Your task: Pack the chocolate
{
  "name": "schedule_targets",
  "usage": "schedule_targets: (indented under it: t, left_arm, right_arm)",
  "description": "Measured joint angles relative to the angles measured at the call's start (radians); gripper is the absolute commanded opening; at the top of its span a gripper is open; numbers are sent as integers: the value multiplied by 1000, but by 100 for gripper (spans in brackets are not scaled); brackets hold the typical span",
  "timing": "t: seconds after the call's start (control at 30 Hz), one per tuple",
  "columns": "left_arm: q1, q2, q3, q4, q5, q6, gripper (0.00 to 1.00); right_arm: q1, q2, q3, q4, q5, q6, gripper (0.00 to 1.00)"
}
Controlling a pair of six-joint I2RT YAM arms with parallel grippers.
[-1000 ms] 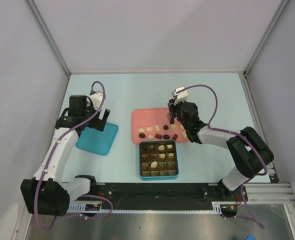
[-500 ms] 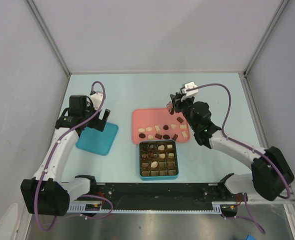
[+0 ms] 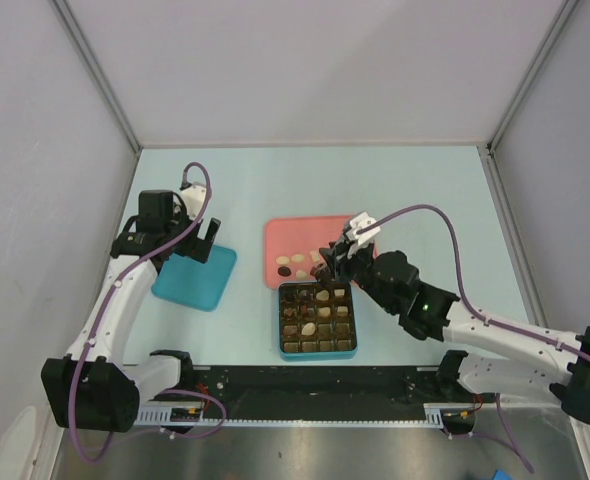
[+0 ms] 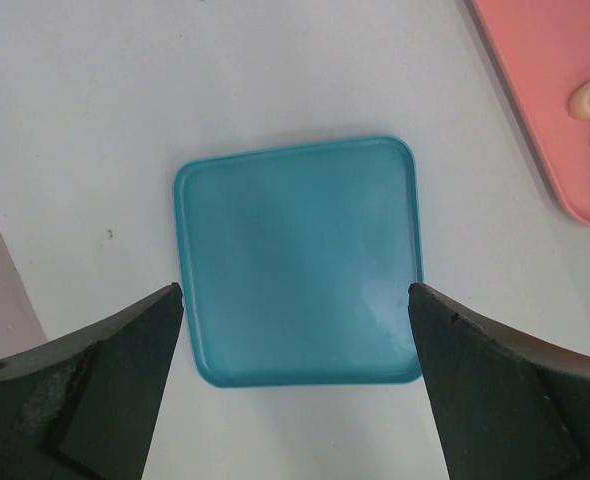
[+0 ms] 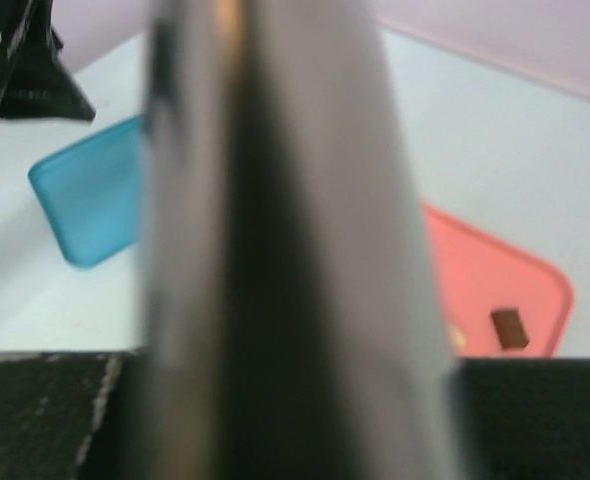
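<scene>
Teal box (image 3: 318,354), square with a gold-brown grid inside, is noted on the pale table (image 3: 275,185), centre, close to the near edge. Several cells are filled with chocolate (image 3: 322,296). Several cream pieces and a number of dark ones are made out; the other cells cannot be read at this size. Pink tray (image 3: 295,232) is set directly behind the box; whether the edges touch cannot be told. More pieces, cream and dark brown together, are scattered on the tray's near-left part. One brown square is picked out on the tray in the right wrist view.

Right gripper (image 3: 327,268) is positioned over the line where tray meets box, at the box's far edge. Its jaws are not resolved from above. The wrist view is filled by a blurred grey and black shape, but they are nearly closed and something is most likely gripped.

Left gripper (image 4: 295,292) is positioned over a teal lid (image 4: 295,230), which is laid flat on the table well to the left of the tray. Jaws are spread wide, with nothing between them. In the wrist view one finger is seen at each side of the lid.
</scene>
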Motion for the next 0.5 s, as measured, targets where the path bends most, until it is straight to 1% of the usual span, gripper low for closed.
schedule_targets:
  t: [0.13, 0.3, 0.5]
  left_arm:
    - [0, 0, 0, 0, 3, 0, 100]
    - [0, 0, 0, -1, 3, -1, 100]
    - [0, 0, 0, -1, 3, -1, 100]
  right_arm:
    - [95, -27, -22, -94, 68, 58, 25]
    - [204, -28, -25, -148, 125, 114, 25]
    - [278, -28, -27, -178, 171, 165, 25]
